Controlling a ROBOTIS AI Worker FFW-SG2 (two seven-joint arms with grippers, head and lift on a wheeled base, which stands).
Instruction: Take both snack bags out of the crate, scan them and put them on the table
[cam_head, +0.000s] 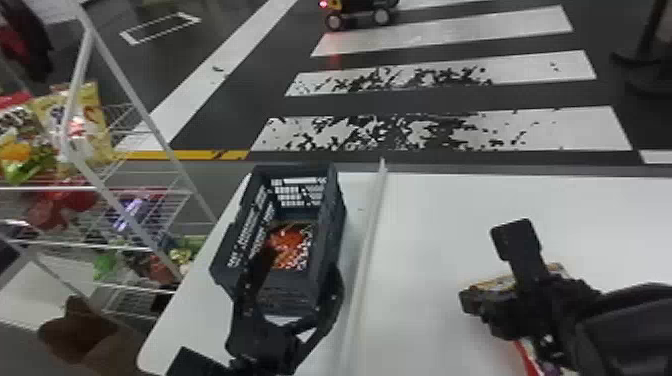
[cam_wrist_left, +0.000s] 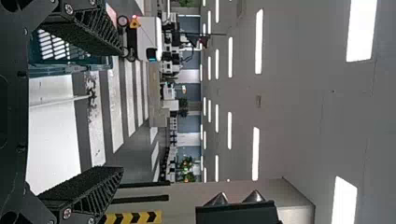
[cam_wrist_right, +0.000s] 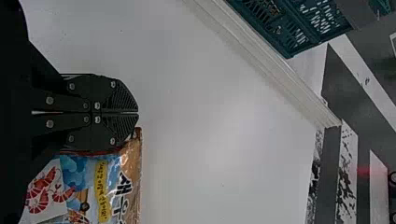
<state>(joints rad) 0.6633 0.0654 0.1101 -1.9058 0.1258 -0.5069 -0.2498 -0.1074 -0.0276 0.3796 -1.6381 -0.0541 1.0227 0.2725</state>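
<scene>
Right gripper (cam_head: 468, 301): closed, its two flat black fingers (cam_wrist_right: 122, 98) meeting with the edge of a snack bag apparently between them; set low over the right part of the table, tips toward the crate. Snack bag (cam_wrist_right: 100, 186), one, blue and tan with red shrimps printed on it: just beside those fingers and partly behind them, apparently held in them by its edge, though the gripper hides much of it. Left gripper (cam_head: 296, 292): open, the fingers wide apart and empty, at the near end of the crate; in the head view one overlaps the crate's inside, the other its right wall. Crate (cam_head: 330, 200), dark, with lattice walls: upright on the left part of the table. Second snack bag (cam_head: 292, 245), orange and red: on the crate's floor. White strip (cam_head: 372, 225): runs along the table between crate and right gripper. Table (cam_head: 425, 215): white. Wire rack (cam_head: 145, 245), holding colourful packets: beyond the table's left edge.
</scene>
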